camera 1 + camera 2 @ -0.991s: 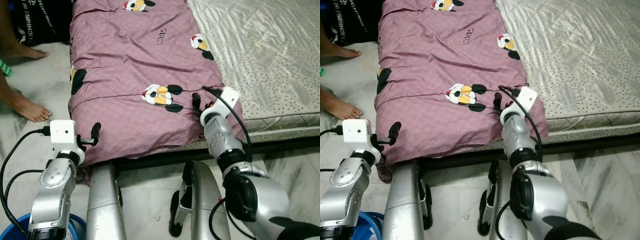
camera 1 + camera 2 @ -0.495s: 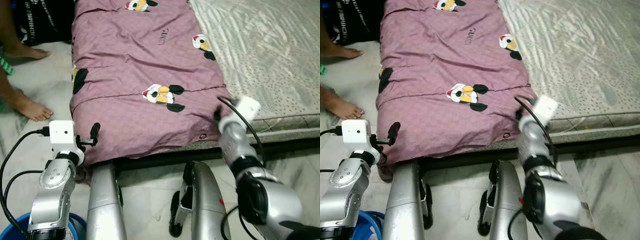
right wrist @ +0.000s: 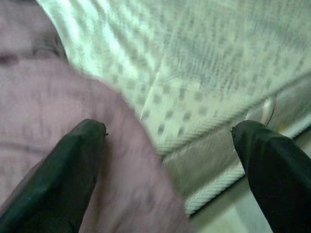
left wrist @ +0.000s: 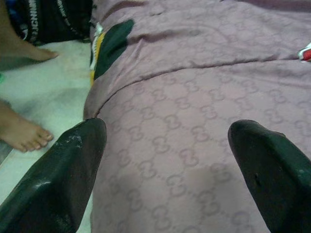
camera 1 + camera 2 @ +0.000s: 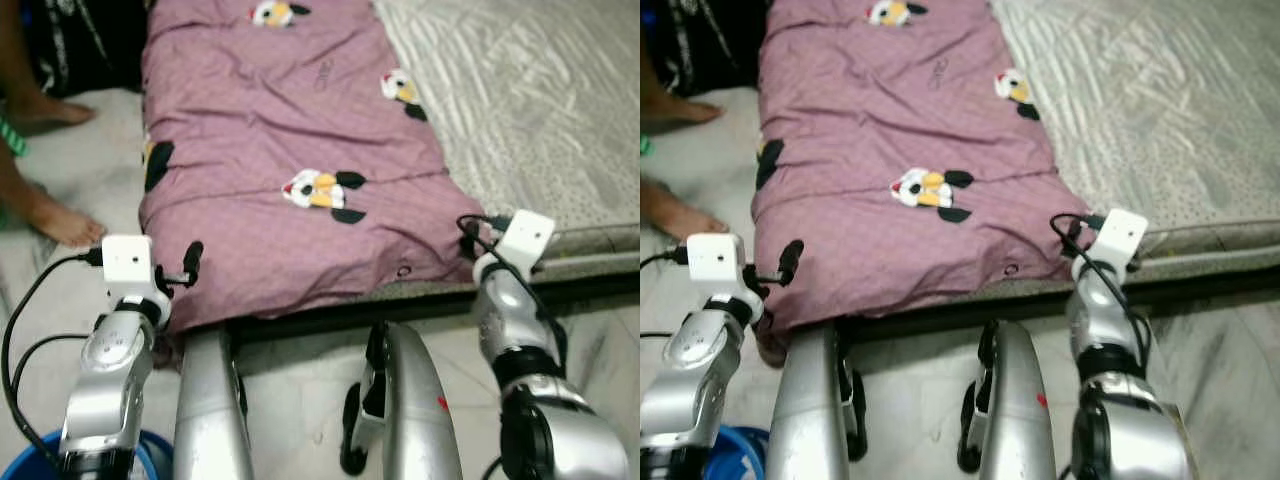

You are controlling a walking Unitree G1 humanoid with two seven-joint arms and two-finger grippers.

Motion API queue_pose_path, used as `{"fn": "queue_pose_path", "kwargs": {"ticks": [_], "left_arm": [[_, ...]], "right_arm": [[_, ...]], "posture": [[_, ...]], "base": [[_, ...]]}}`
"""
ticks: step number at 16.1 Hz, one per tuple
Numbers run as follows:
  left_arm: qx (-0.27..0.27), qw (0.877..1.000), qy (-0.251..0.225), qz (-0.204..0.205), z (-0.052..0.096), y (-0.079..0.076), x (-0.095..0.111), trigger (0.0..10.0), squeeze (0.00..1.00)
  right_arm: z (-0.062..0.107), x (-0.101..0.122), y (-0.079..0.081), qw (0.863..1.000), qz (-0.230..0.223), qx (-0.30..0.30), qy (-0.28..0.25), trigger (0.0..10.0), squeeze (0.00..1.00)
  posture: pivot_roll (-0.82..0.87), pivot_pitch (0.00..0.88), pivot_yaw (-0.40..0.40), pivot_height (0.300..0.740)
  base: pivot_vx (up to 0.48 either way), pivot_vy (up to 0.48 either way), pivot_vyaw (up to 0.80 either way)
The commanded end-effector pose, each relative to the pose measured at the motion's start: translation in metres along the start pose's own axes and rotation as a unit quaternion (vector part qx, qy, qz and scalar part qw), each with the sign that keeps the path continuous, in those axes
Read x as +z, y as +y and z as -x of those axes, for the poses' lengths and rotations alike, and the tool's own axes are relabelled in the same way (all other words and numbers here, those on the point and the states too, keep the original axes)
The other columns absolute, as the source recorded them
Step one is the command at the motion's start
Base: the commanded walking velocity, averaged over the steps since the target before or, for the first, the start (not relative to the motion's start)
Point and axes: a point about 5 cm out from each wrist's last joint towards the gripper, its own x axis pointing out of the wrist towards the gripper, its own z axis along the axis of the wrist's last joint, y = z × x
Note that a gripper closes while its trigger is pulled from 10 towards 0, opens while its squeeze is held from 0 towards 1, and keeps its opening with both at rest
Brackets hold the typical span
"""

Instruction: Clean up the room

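While both our grippers gape empty, left gripper (image 5: 186, 268) at seven o'clock, right gripper (image 5: 468, 236) at four o'clock, we bracket the quilt (image 5: 290, 170) for spreading.

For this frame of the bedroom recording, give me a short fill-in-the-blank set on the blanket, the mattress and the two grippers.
1. The blanket spread over the mattress is mauve and printed with cartoon ____.
2. The right gripper, fingers spread, points at the blanket's corner where it meets the ____ mattress.
3. The left gripper has its fingers ____ over the blanket's near-left corner.
4. Beside the bed, on the robot's left, a person's bare ____ rest on the floor.

Missing words: penguins; pale dotted; open; feet
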Motion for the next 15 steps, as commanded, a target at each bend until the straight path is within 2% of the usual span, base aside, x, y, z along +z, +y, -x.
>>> {"fn": "queue_pose_path", "kwargs": {"ticks": [1, 3, 4, 6, 7, 8, 11, 12, 15], "left_arm": [[0.0, 1.0, 0.006, -0.001, 0.001, 0.003, -0.005, 10.0, 0.0], [-0.001, 1.0, -0.001, 0.002, 0.001, 0.003, -0.004, 10.0, 0.0], [-0.004, 1.0, -0.01, 0.006, 0.001, 0.001, -0.002, 10.0, 0.0], [-0.016, 0.999, -0.019, 0.027, 0.003, -0.005, 0.001, 10.0, 0.0], [-0.021, 0.999, -0.02, 0.036, 0.004, -0.006, 0.001, 10.0, 0.0], [-0.032, 0.998, -0.017, 0.05, 0.007, -0.01, -0.002, 10.0, 0.0], [-0.039, 0.998, -0.012, 0.051, 0.009, -0.012, -0.006, 10.0, 0.0], [-0.043, 0.998, -0.012, 0.054, 0.005, -0.014, -0.006, 10.0, 0.0], [-0.052, 0.997, -0.017, 0.055, 0.0, -0.017, -0.002, 10.0, 0.0]], "right_arm": [[0.007, 0.021, 0.004, 0.997, 0.005, 0.047, -0.064, 10.0, 0.0], [0.022, 0.039, 0.014, 0.989, 0.0, 0.1, -0.109, 10.0, 0.0], [0.04, 0.048, 0.025, 0.98, 0.002, 0.151, -0.129, 10.0, 0.0], [0.068, 0.046, 0.035, 0.967, 0.018, 0.213, -0.136, 10.0, 0.0], [0.074, 0.045, 0.035, 0.965, 0.025, 0.22, -0.138, 10.0, 0.0], [0.092, 0.039, 0.031, 0.967, 0.008, 0.227, -0.118, 10.0, 0.0], [0.108, 0.039, 0.03, 0.966, -0.021, 0.234, -0.108, 10.0, 0.0], [0.112, 0.04, 0.033, 0.965, -0.029, 0.237, -0.108, 10.0, 0.0], [0.108, 0.048, 0.04, 0.964, -0.039, 0.241, -0.108, 10.0, 0.0]], "posture": [[0.04, 0.162, -0.025, 0.553], [0.02, 0.148, -0.02, 0.553], [0.01, 0.123, -0.018, 0.553], [-0.01, 0.101, -0.006, 0.553], [-0.01, 0.101, -0.006, 0.553], [-0.02, 0.084, 0.006, 0.553], [-0.03, 0.071, 0.017, 0.553], [-0.04, 0.054, 0.03, 0.568], [-0.04, 0.048, 0.033, 0.598]], "base": [[0.0, 0.0, 0.0], [0.0, 0.0, 0.0], [0.0, 0.0, 0.0], [0.0, 0.0, 0.0], [0.0, 0.0, 0.0], [0.0, 0.0, 0.0], [0.0, 0.0, 0.0], [0.0, 0.0, 0.0], [0.0, 0.0, 0.0]]}}
